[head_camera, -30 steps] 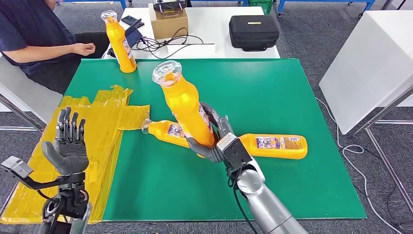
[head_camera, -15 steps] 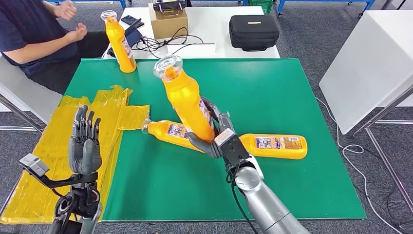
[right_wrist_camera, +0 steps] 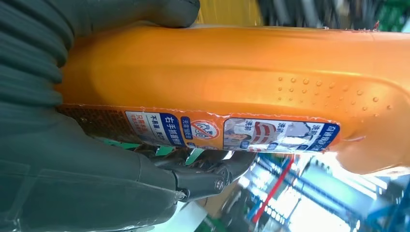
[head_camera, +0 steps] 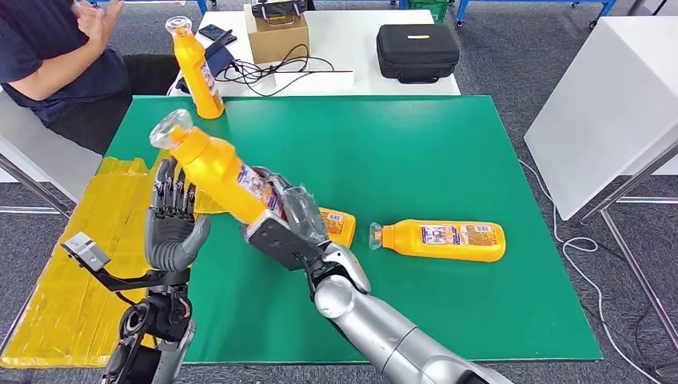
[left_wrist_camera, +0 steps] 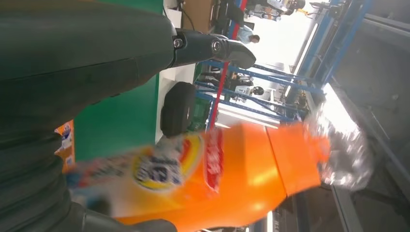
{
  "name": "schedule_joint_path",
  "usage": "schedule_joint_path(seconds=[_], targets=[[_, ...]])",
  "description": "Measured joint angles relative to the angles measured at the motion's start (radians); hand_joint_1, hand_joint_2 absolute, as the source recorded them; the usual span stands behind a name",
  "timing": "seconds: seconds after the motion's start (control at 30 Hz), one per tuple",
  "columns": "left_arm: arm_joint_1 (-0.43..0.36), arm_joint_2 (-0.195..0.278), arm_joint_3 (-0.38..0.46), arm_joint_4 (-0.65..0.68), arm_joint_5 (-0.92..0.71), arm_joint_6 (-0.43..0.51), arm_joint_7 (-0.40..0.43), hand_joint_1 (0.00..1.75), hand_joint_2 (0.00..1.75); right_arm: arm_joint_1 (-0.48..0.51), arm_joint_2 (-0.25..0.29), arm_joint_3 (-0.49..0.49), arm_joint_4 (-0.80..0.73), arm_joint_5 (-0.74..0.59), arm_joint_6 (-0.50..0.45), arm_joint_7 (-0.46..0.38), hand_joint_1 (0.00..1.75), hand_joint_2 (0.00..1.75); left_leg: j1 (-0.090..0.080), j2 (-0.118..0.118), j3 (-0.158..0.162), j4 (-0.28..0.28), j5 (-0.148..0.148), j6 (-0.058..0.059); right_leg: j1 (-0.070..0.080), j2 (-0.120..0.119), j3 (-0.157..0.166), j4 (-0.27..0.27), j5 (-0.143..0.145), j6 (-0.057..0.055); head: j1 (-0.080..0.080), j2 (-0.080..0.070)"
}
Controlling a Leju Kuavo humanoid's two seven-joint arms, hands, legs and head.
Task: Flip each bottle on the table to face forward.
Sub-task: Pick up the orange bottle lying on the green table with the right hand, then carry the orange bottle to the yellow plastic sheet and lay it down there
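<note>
My right hand [head_camera: 281,226] grips an orange bottle [head_camera: 220,172] by its lower body, tilted, with its clear cap up and to the left. The right wrist view shows that bottle [right_wrist_camera: 251,67] with its back label, held in the right hand [right_wrist_camera: 63,164]. My left hand [head_camera: 170,226] is raised, fingers spread, just left of the bottle's neck, holding nothing. In the left wrist view the bottle [left_wrist_camera: 227,179] is close before the left hand [left_wrist_camera: 72,67]. A second bottle [head_camera: 441,240] lies on the green table [head_camera: 448,152]. A third bottle [head_camera: 339,226] lies mostly hidden behind my right hand. A fourth bottle [head_camera: 197,70] stands at the back left.
Crumpled yellow plastic sheet [head_camera: 88,256] covers the table's left edge. A person [head_camera: 48,56] sits at the back left, hands raised. Behind is a white table with a cardboard box [head_camera: 276,36], cables and a black case [head_camera: 416,52]. A white block [head_camera: 608,104] stands right.
My right arm has swung the held bottle left across the table, tilting it toward my left hand. The left hand has risen and come in beside it. The person has lifted their hands.
</note>
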Motion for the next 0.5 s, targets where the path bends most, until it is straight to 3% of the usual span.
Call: schedule_joint_path(seconds=[0.2, 0.5], targets=[[-0.021, -0.011, -0.009, 0.001, 0.017, -0.001, 0.023, 0.0, 1.75, -0.023, 0.008, 0.133, 0.027, -0.04, -0.027, 0.027, 1.75, 1.75, 0.0, 0.0, 0.0, 0.0, 0.0, 0.0, 0.0, 0.0, 0.0, 0.0, 0.0, 0.0, 0.0, 0.0], [-0.042, -0.024, -0.023, 0.005, 0.058, -0.011, 0.053, 0.0, 1.75, -0.033, 0.01, 0.225, 0.036, -0.003, -0.052, 0.067, 1.75, 1.75, 0.0, 0.0, 0.0, 0.0, 0.0, 0.0, 0.0, 0.0, -0.001, 0.0, 0.0, 0.0, 0.0, 0.0]])
